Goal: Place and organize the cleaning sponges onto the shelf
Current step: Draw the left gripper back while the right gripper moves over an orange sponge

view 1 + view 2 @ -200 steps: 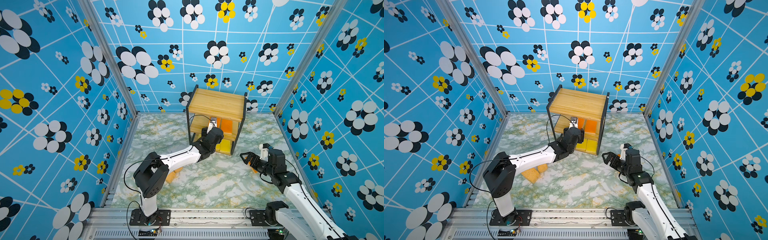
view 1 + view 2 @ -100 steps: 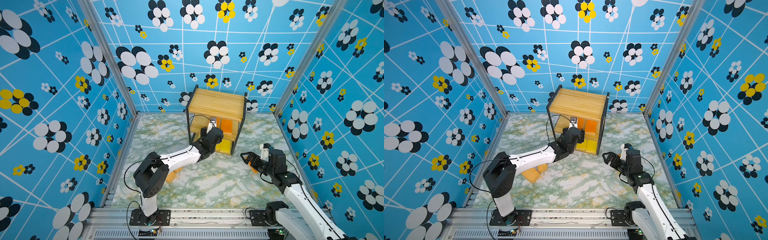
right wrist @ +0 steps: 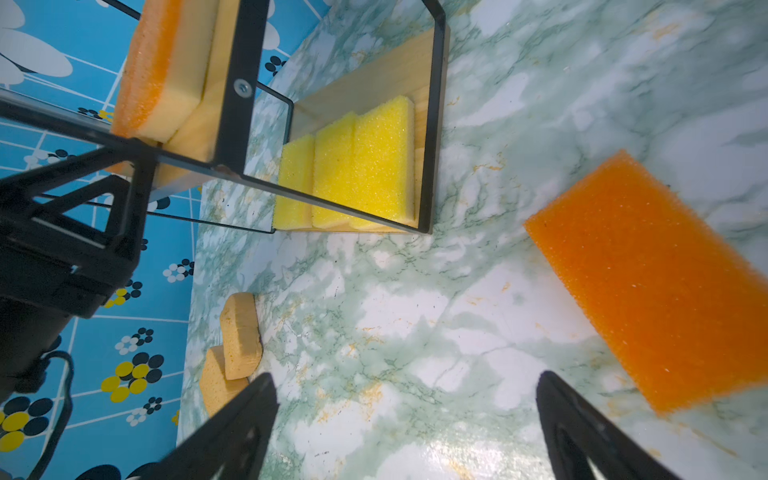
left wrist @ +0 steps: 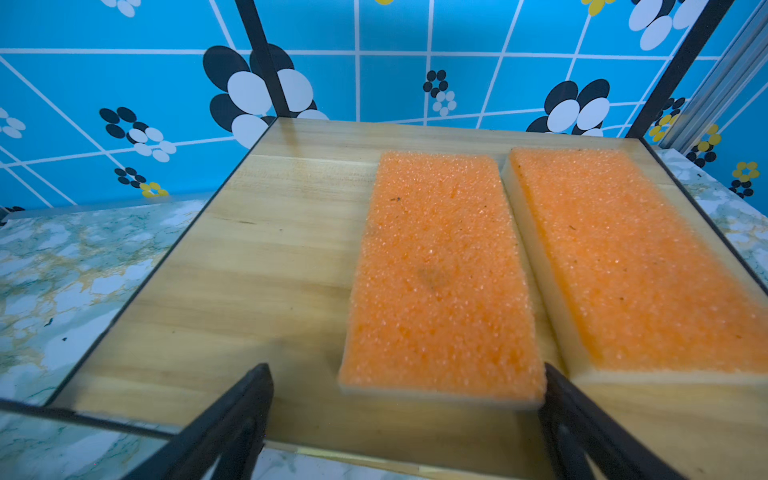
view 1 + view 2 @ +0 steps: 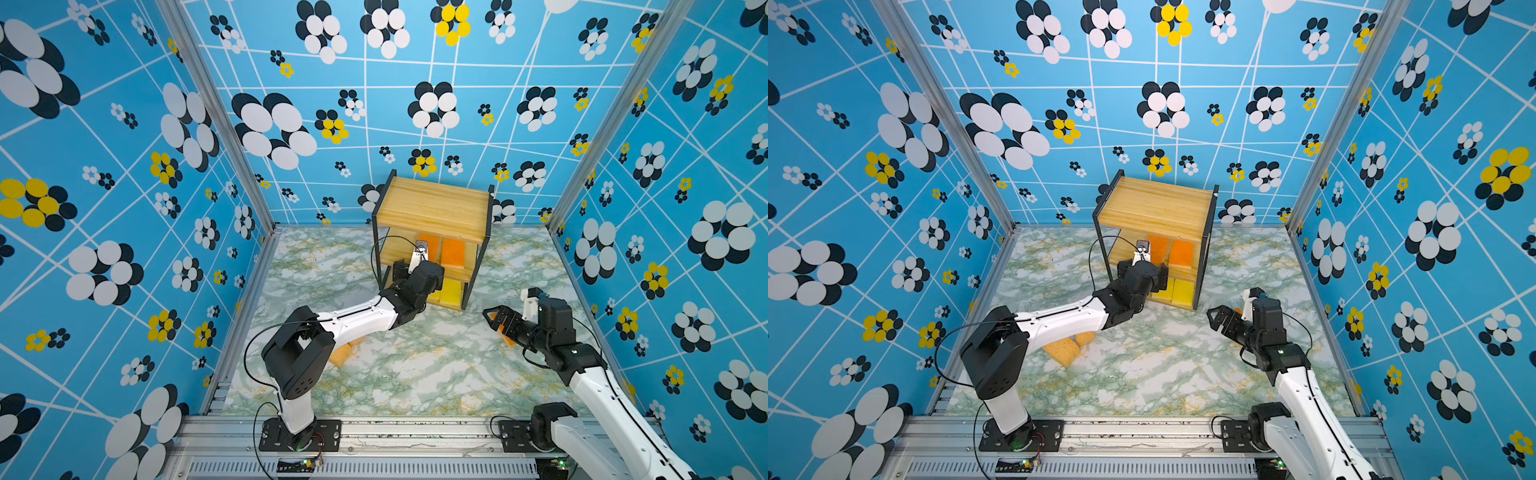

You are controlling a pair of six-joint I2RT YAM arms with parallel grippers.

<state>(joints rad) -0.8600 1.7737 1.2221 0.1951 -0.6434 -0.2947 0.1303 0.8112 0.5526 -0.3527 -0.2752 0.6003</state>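
on the middle board point(image 4: 249, 270) of the shelf point(image 5: 432, 208), the left end effector point(image 4: 405, 374) stands spread around the near end of an orange sponge point(image 4: 440, 274), not pinching it. a second orange sponge point(image 4: 631, 262) lies just beside, long axes parallel. three yellow sponges point(image 3: 361, 166) fill the bottom board. the third orange sponge point(image 3: 648, 282) lies flat on the tabletop point(image 3: 415, 291), off to one side of the right end effector point(image 3: 405, 378), which is spread and empty. the sponge's long axis slants across the finger line. the right arm is nearer; two tan sponges point(image 5: 1063, 349) sit by the left arm's base.
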